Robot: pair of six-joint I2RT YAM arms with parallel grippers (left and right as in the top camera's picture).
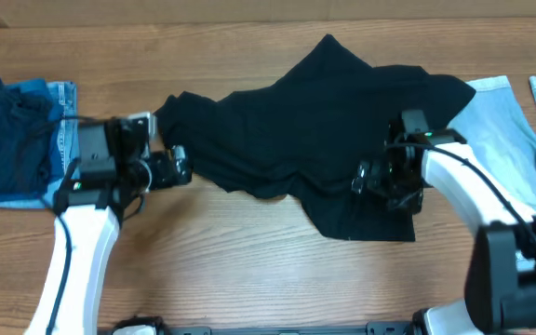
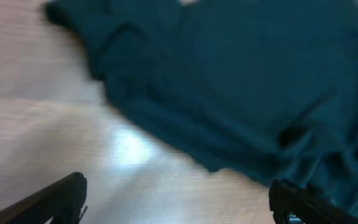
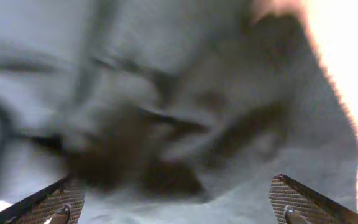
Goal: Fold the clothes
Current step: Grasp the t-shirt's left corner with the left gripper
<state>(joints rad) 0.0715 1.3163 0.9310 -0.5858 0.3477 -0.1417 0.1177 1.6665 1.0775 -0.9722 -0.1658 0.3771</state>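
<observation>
The wooden bench carries a black shirt spread rumpled across its middle, a sleeve reaching left. A dark blue pile lies at the far left and a pale blue garment at the right. The shirt looks light, limp and creased, so it will sag and drag rather than hold shape; hems and sleeve ends look the best holds. The right tool hovers released over the shirt's near right part. The left tool sits released just beside the left sleeve, grasping nothing.
</observation>
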